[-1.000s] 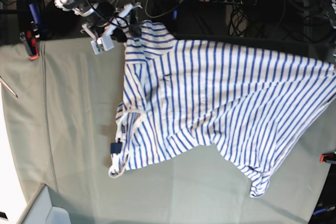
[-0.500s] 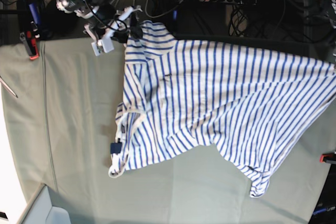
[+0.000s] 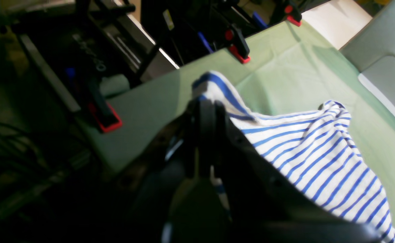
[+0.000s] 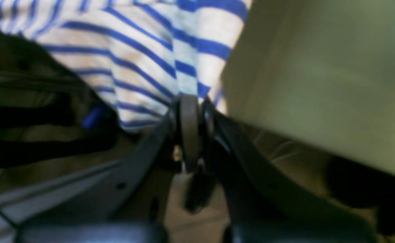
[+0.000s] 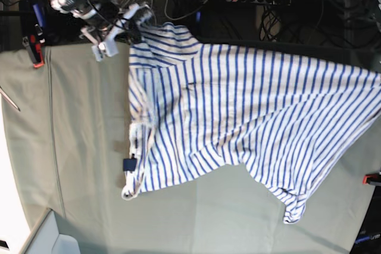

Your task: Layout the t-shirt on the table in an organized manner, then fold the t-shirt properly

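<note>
Green-clothed table (image 5: 77,165): t-shirt (image 5: 250,123) lies crumpled, long axis left-right. Right gripper (image 4: 190,101) clamped on its upper-left corner; left gripper (image 3: 205,104) clamped on the opposite end.

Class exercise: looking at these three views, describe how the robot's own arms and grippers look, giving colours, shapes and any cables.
Both grippers are black: the left gripper and right gripper each show two flat, tapering fingers running back into a dark body. In the base view the right arm is black and silver with white parts near the wrist and black cables looping around it.
</note>
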